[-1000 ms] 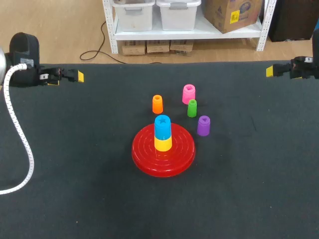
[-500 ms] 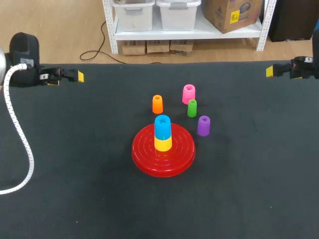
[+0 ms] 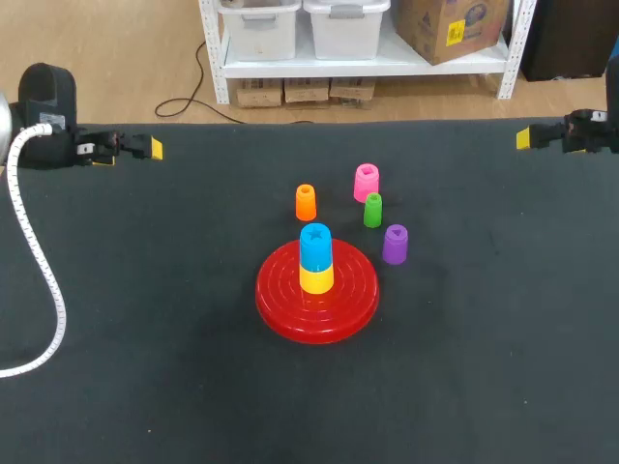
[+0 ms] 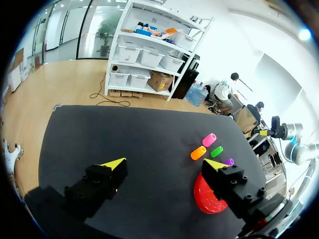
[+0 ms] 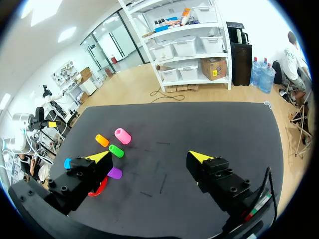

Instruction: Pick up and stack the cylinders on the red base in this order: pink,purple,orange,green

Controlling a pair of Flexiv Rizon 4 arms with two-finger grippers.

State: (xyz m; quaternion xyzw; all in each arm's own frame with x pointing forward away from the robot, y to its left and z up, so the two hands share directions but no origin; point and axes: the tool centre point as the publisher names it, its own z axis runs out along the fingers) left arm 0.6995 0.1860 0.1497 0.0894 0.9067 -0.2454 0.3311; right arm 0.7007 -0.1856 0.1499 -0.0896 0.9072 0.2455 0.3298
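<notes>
The left pincer and right pincer gape wide, holding nothing — each at a far corner of the surface. The pink cylinder, green cylinder, purple cylinder and orange cylinder stand near the red base — none on it.

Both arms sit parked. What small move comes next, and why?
Probably the right tool, open and empty at the table's far corner, should start toward the pink cylinder. Pink is first in the order and stands loose on the table, right of middle, and the red base holds only a yellow cylinder and a blue cylinder.
</notes>
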